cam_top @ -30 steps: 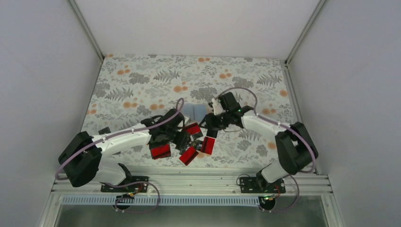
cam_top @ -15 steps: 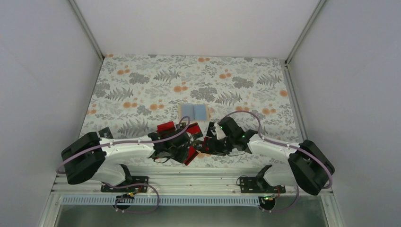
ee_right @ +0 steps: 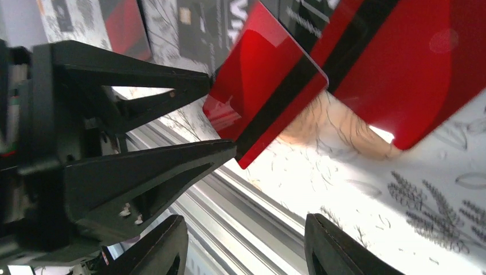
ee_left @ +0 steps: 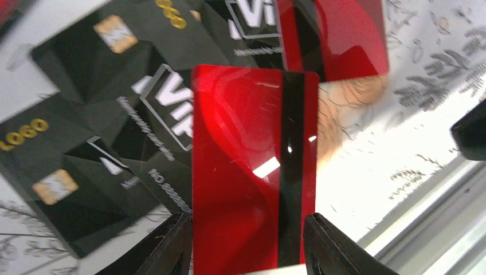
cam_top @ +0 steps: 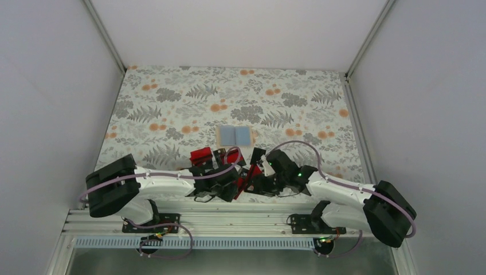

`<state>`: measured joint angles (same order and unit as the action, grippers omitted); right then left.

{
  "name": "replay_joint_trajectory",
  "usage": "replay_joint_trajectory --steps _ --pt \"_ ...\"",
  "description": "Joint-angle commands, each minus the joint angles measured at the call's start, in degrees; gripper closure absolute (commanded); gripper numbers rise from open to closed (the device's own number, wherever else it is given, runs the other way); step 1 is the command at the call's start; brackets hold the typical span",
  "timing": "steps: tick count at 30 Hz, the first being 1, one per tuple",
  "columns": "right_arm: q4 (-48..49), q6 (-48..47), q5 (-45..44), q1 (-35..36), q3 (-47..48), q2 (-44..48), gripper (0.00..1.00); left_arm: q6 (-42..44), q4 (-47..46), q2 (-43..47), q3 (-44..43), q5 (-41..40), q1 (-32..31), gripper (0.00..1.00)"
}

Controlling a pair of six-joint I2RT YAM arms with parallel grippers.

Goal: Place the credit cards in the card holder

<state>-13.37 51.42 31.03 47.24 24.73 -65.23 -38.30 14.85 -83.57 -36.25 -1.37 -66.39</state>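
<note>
My left pincer (ee_left: 246, 229) clamps a red credit card (ee_left: 252, 160), long axis straight ahead; right pincer (ee_right: 245, 229) gapes empty beside it, card holder (cam_top: 235, 136) beyond.

Scattered credit cards (cam_top: 201, 153), one red held aloft; card holder (cam_top: 235, 136) open beyond.

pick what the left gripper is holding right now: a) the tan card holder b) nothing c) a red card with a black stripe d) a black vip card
c: in the left wrist view the red card with a black stripe stands pinched between the fingers of the left gripper, while the card holder lies open, well apart from it.
</note>
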Motion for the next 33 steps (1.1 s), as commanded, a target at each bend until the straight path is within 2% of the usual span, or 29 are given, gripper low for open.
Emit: replay_joint_trajectory --steps 1,6,9,11,14,24,33 --pt "-2.05 4.74 -0.53 2.82 -2.36 0.71 0.47 -2.55 1.85 -1.57 0.7 0.95 -3.17 0.51" --pt "1.17 9.96 -0.88 6.37 -4.73 0.97 0.47 -3.02 1.49 -0.35 0.46 1.28 -5.88 0.51" --pt "0.44 12.36 -2.88 8.04 -4.56 1.14 0.46 -3.58 3.7 2.85 -0.65 -1.79 -6.07 0.51" --pt "0.45 13.7 -3.93 8.77 -4.96 1.45 0.46 -3.77 6.42 3.92 -1.97 -5.44 -5.15 0.48" --pt "2.08 16.53 -4.7 9.5 -6.24 2.52 0.47 -2.56 6.83 3.07 -3.38 -6.19 -1.59 0.48" --pt "8.75 24.6 -7.29 12.64 -8.5 3.07 0.44 3.81 -0.36 -5.66 -7.3 -2.28 1.85 0.48" --pt "14.95 30.54 -8.72 13.49 -10.67 0.87 0.43 4.56 -4.25 -7.7 -4.27 3.52 0.81 0.48"
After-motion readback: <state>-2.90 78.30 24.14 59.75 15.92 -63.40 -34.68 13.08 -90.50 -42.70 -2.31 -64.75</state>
